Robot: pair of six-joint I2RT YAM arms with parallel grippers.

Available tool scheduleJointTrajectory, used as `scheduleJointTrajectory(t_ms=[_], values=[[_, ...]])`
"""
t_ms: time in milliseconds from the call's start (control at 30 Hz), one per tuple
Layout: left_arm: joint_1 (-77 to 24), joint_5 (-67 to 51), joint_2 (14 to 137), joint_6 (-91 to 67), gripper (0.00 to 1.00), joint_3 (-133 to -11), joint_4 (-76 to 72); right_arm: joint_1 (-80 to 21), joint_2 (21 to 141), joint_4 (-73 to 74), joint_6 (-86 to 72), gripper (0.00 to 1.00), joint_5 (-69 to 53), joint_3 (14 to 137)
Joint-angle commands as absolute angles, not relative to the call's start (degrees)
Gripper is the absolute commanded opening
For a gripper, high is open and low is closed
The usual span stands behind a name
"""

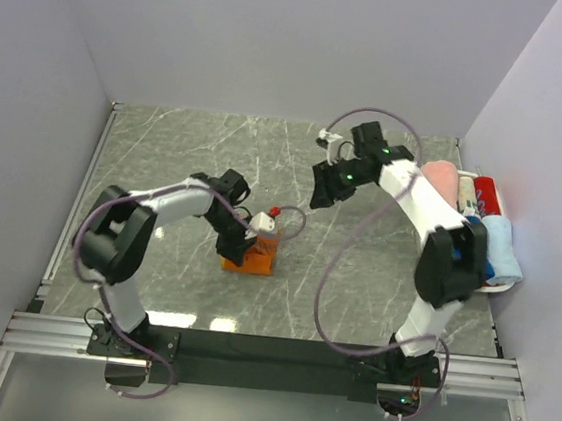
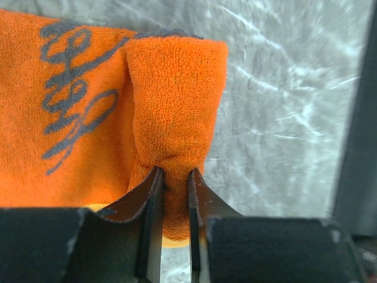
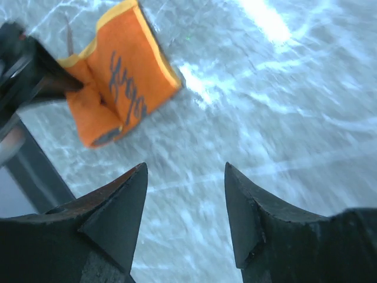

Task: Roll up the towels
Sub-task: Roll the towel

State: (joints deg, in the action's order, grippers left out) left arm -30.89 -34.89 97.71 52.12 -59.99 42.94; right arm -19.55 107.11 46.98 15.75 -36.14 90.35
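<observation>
An orange towel (image 1: 252, 254) with grey lettering lies on the marble table just left of centre. One edge of it is rolled into a thick fold (image 2: 177, 88). My left gripper (image 2: 175, 172) is shut on the near end of that fold, both fingers pressing into the cloth. It shows in the top view (image 1: 245, 231) right over the towel. My right gripper (image 3: 185, 168) is open with nothing between its fingers. It hangs above bare table (image 1: 320, 197), to the right of and beyond the towel (image 3: 126, 76).
A white basket (image 1: 495, 289) stands against the right wall with rolled towels in it: pink (image 1: 440, 177), red (image 1: 486, 186) and blue (image 1: 500, 244). Walls close in the table on the left, back and right.
</observation>
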Motion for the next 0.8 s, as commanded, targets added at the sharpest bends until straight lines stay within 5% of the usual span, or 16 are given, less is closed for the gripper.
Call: scheduleJointTrajectory(t_ms=[0,333,767], values=[[-28.66,-39.10,106.86,49.83,0.06,-66.16,57.38,-20.22,96.18,41.06,16.34,0.61,-31.91,82.99],[-22.24,-42.45,134.88,52.73,0.11,-96.48,77.60,-29.95,74.89,35.17,16.34,0.48,-26.47,59.77],[-21.18,-42.36,140.71,49.92,0.19,-103.18,78.31,-56.50,94.29,22.33,29.60,0.64,-1.59,69.95]])
